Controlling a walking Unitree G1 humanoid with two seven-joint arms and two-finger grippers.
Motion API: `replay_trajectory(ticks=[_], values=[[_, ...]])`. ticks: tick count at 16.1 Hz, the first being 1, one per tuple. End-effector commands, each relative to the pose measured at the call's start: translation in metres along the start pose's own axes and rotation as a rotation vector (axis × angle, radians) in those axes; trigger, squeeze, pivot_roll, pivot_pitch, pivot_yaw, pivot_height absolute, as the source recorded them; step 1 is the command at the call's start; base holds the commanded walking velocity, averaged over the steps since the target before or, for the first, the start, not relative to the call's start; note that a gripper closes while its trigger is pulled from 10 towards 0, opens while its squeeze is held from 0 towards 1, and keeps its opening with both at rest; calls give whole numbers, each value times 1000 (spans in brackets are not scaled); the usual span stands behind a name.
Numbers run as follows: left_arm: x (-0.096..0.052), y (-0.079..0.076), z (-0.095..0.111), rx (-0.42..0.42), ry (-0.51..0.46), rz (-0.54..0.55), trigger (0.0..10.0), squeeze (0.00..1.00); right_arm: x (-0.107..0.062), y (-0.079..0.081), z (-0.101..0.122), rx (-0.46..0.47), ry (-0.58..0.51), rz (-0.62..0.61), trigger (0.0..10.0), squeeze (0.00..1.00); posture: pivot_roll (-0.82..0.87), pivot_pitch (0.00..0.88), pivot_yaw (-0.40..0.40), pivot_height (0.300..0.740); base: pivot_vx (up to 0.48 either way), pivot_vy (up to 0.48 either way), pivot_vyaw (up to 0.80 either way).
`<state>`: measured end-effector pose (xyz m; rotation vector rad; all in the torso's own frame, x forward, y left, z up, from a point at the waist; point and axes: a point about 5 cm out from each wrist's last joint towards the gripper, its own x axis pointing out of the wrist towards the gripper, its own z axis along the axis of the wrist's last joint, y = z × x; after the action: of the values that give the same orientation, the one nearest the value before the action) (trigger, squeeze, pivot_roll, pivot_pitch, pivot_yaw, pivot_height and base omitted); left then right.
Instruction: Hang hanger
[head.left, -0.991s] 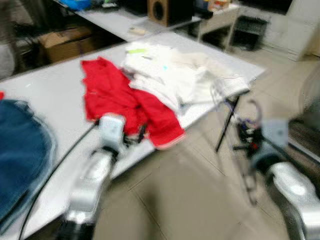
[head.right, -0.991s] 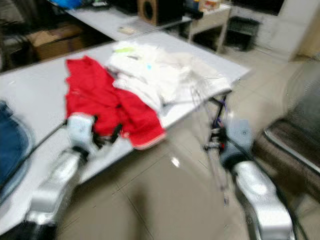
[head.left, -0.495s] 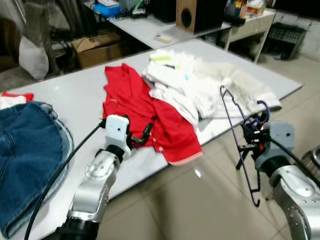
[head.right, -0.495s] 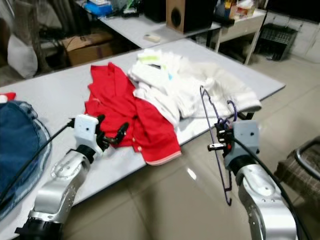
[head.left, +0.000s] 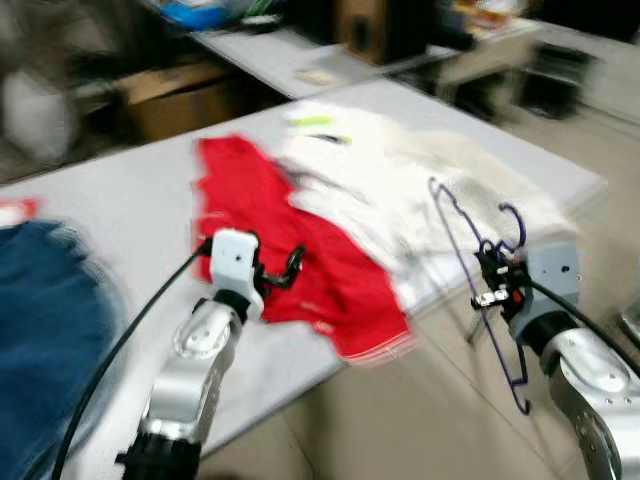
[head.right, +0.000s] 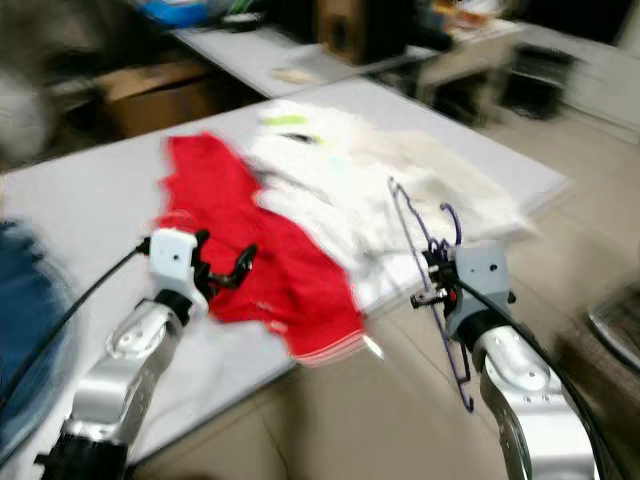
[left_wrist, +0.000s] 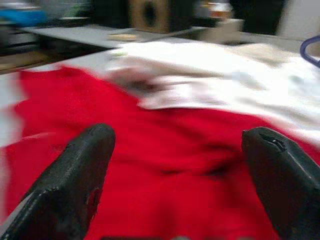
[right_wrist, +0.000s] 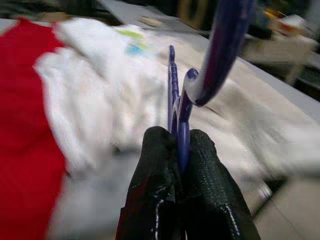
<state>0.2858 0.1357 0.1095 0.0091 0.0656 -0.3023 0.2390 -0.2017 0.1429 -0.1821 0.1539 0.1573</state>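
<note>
Off the edge of the long grey table (head.left: 120, 205), over the tan floor (head.right: 330, 420), the right gripper (head.right: 437, 285) held a thin purple wire hanger (head.left: 480, 270); its two black fingers (right_wrist: 160, 190) were pressed tight on the wire just under the hook, as the right wrist view showed; the hanger hung upright, with its hook up beside the gripper and its long frame reaching down past the silver arm; it was just beside the table edge, near the pile of white clothes (head.left: 370, 165), and not touching them as far as the blurred pictures showed; a red cloth garment (head.left: 290, 250) lay flat on the table next to the white pile; the left gripper (head.left: 280, 275) was low over the red garment, with its fingers (left_wrist: 75, 175) spread wide apart and nothing between them; a blue denim piece (head.left: 45, 330) lay on the near left part of the table; a second grey table (head.left: 260, 45) with a brown speaker box (head.right: 350, 25) stood behind.
</note>
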Motion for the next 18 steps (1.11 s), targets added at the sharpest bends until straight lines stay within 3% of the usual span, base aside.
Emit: replay_trajectory(ticks=[1,4,5,7,8,9,10,13,15,17,18], values=[[-1,14,0,-5,1,60,10000,522,3,5,4,29,-29,9,10000,0,-109,0,17,740,240,0,0],[11,29,0,35,40,94,10000,482,4,2,4,47,-32,-14,10000,0,-115,0,25,740,0,0,0],[17,41,-6,76,111,131,10000,0,3,4,4,47,-34,-8,10000,0,-123,0,31,740,0,0,0],[24,55,-10,91,166,168,10000,0,1,7,4,46,-35,-1,10000,0,-128,0,33,740,0,0,0],[27,57,-11,78,178,164,6745,0,1,7,4,48,-35,1,10000,0,-129,0,32,740,0,0,0],[32,58,-13,61,202,136,2471,0,1,8,3,46,-31,4,10000,0,-140,0,36,740,0,0,0],[38,57,-15,39,213,78,0,0,1,10,2,40,-30,6,10000,0,-159,0,47,740,0,0,0],[57,47,-8,-102,156,-30,0,0,-1,5,2,32,-27,-5,10000,0,-167,0,55,740,0,0,0],[61,47,-9,-114,173,-36,0,0,-1,4,1,29,-24,-5,10000,0,-178,0,66,740,0,0,0],[59,52,-21,43,287,-7,0,0,-3,8,2,31,-29,-3,10000,0,-189,0,82,740,0,0,0],[59,55,-22,55,291,21,0,0,-3,9,2,28,-26,0,10000,0,-191,0,84,740,0,0,0]])
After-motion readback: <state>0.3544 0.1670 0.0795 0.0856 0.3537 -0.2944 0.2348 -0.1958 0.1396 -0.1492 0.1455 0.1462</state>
